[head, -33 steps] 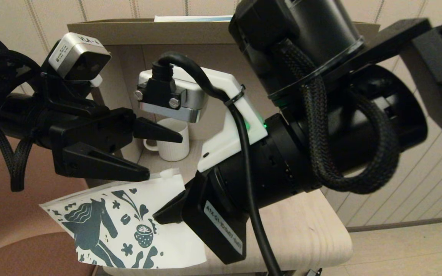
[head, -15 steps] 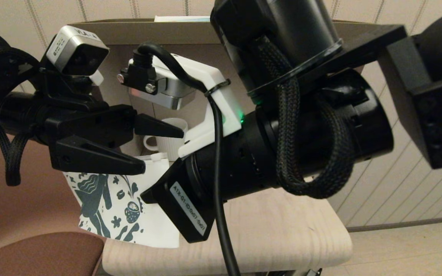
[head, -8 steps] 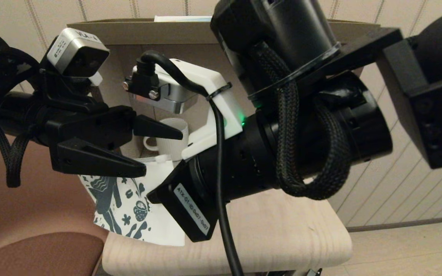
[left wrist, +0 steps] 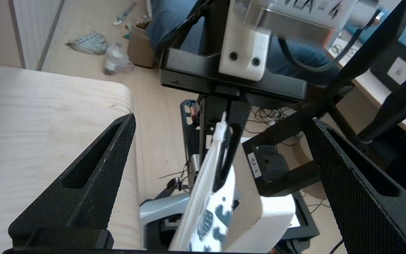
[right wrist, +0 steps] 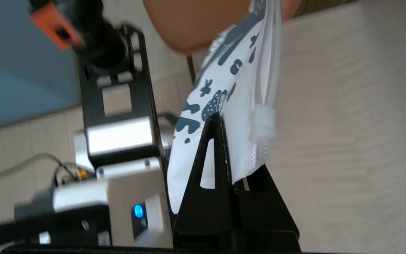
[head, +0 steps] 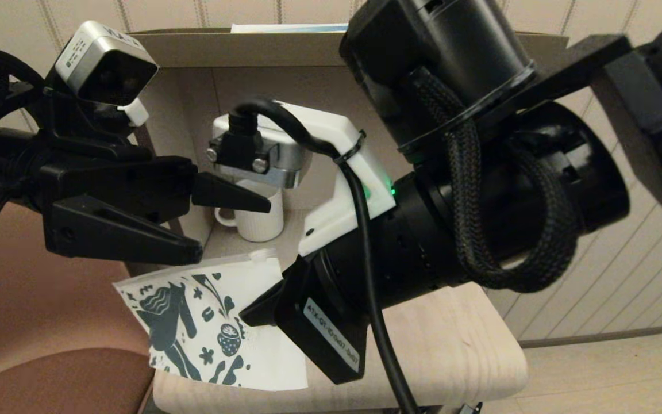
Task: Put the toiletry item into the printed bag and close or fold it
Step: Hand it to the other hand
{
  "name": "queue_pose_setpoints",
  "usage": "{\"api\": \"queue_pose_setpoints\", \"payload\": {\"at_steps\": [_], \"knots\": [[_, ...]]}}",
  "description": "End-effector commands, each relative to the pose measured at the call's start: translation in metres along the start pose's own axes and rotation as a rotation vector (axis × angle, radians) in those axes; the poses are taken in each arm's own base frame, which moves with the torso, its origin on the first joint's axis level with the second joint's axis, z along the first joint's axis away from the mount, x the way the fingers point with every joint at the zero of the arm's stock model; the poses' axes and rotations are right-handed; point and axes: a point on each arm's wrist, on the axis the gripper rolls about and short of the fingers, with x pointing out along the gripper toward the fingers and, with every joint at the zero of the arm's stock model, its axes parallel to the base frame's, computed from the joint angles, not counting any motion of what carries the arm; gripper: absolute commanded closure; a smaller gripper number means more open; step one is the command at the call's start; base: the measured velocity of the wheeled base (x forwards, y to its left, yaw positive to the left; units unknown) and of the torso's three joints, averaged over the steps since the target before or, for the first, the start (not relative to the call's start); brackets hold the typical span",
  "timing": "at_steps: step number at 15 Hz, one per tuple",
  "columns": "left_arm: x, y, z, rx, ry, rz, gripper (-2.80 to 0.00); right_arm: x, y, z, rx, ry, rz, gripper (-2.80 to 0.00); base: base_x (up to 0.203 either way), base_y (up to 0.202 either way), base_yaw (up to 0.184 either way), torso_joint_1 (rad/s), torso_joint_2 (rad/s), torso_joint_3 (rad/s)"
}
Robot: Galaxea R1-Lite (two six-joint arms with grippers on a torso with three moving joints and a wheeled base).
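The printed bag (head: pixel 210 328), white with a dark teal horse and doodles, hangs in the air over the table's front left corner. My right gripper (head: pixel 250 315) is shut on its right edge, just below the zip slider (head: pixel 259 255). In the right wrist view the fingers (right wrist: pixel 214 141) pinch the bag (right wrist: pixel 224 81) edge-on. My left gripper (head: pixel 233 230) stands open above the bag and apart from it. The left wrist view shows the bag (left wrist: pixel 206 197) edge-on between the spread left gripper (left wrist: pixel 223 120) fingers. The toiletry item is out of view.
A white mug (head: pixel 259 221) stands behind the grippers at the back of the pale wooden table (head: pixel 451 345). A brown cardboard wall (head: pixel 308 49) rises behind it, with a white-and-blue box (head: pixel 288 27) on top. A brown chair (head: pixel 49 345) is at the left.
My right gripper has stayed nearly in place with the bag, which now shows more of its printed face. The left gripper has hardly moved, still open.
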Motion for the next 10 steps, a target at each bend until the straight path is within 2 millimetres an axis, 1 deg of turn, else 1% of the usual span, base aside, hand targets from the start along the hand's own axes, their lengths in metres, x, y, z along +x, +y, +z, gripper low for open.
{"api": "queue_pose_setpoints", "payload": {"at_steps": [1,4,10], "knots": [[0.0003,0.0015,0.0002,0.003,-0.003,-0.004,-2.8,-0.0005,0.0002,0.0014,0.021,-0.014,0.0,0.0,0.0,0.0,0.0,0.0,0.0,0.0],[0.0009,0.0059,-0.0013,0.002,-0.001,-0.004,-2.8,-0.0002,0.0003,0.0032,0.021,-0.031,-0.005,0.0,0.0,0.0,0.0,0.0,0.0,0.0],[0.0004,0.0019,-0.0001,0.012,0.001,-0.001,-2.8,-0.0027,0.0,0.0068,0.01,-0.06,-0.025,0.0,0.0,0.0,0.0,0.0,0.0,0.0]]}}
